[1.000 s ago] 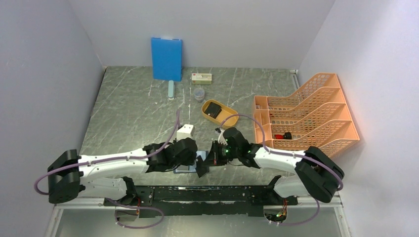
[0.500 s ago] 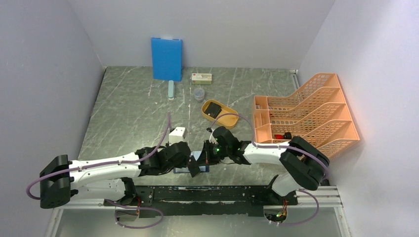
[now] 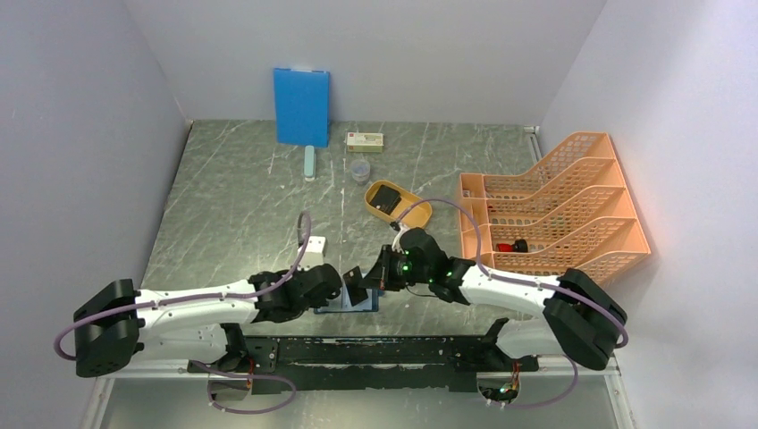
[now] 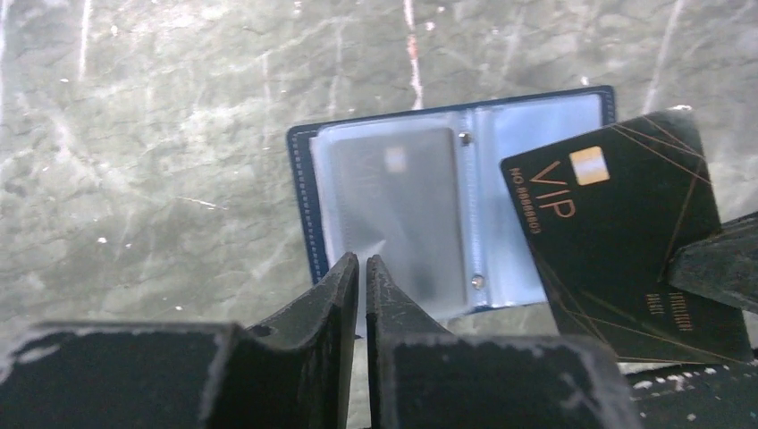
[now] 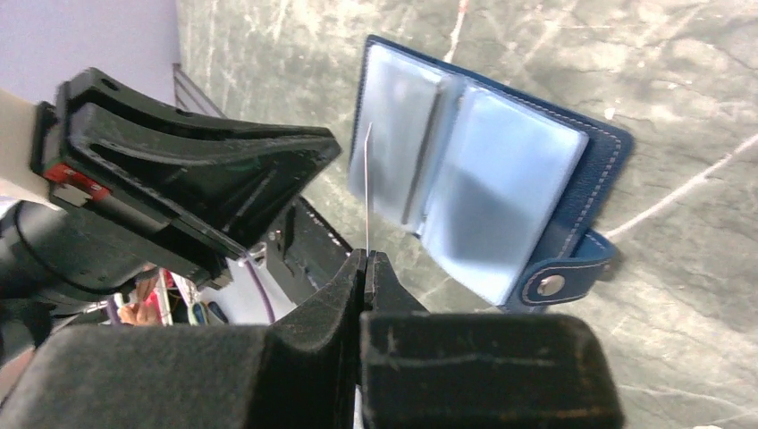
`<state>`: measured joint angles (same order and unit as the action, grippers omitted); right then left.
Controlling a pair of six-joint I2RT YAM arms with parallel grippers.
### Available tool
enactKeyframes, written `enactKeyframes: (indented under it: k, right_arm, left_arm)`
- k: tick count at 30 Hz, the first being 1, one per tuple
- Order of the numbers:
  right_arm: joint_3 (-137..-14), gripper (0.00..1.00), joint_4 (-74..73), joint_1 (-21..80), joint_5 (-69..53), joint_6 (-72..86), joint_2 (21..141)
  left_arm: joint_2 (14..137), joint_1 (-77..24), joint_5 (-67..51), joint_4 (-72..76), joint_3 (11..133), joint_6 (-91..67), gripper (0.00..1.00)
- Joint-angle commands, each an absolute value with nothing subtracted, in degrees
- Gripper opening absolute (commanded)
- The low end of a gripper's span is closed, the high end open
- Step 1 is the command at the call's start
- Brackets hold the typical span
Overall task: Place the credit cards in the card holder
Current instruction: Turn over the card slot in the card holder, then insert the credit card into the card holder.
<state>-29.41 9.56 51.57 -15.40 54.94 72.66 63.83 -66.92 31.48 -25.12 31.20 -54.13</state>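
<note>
The card holder (image 4: 447, 192) lies open on the table, navy outside with clear blue sleeves, and one card (image 4: 402, 206) sits in its left sleeve. My left gripper (image 4: 362, 264) is shut to a hairline slit, its tips over the holder's near edge; I cannot tell if they pinch the sleeve. My right gripper (image 5: 365, 257) is shut on a black VIP credit card (image 4: 626, 223), which the right wrist view shows edge-on (image 5: 367, 183), just above the holder (image 5: 501, 188). From above, both grippers (image 3: 344, 293) (image 3: 380, 277) meet over the holder (image 3: 362, 306) near the table's front edge.
A large blue board (image 3: 301, 105) leans on the back wall. A yellow oval tray (image 3: 416, 214) holding a dark item sits mid-table. An orange file rack (image 3: 554, 210) fills the right side. A small box (image 3: 365, 140), a clear cup (image 3: 359, 170) and a pale bar (image 3: 309, 163) lie at the back.
The left jaws have closed down at the holder's near edge. The right gripper moved the black card left, then raised it slightly above the open holder.
</note>
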Motion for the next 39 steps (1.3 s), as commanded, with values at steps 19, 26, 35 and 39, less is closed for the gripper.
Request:
enactKeyframes:
  k: [19,26,35,39]
  right_arm:
    - [-26.95,0.00,18.80,50.98,-17.33,58.07,82.40]
    - [-26.98,0.00,19.57,50.98,-17.87,58.27,83.44]
    - [-26.50,0.00,22.41,50.97,-18.59,59.47,85.50]
    - [-25.74,0.00,23.35,50.98,-16.52,60.11,84.98]
  left_arm:
    - [59.53,-61.29,30.34,-25.76,24.11,-58.53,0.07]
    - [60.22,-61.17,29.77,-24.91,23.80,-58.32,0.06]
    - [61.93,-61.14,28.45,-23.50,23.59,-57.88,0.05]
    - [62.22,-61.13,28.34,-23.50,23.62,-57.78,0.05]
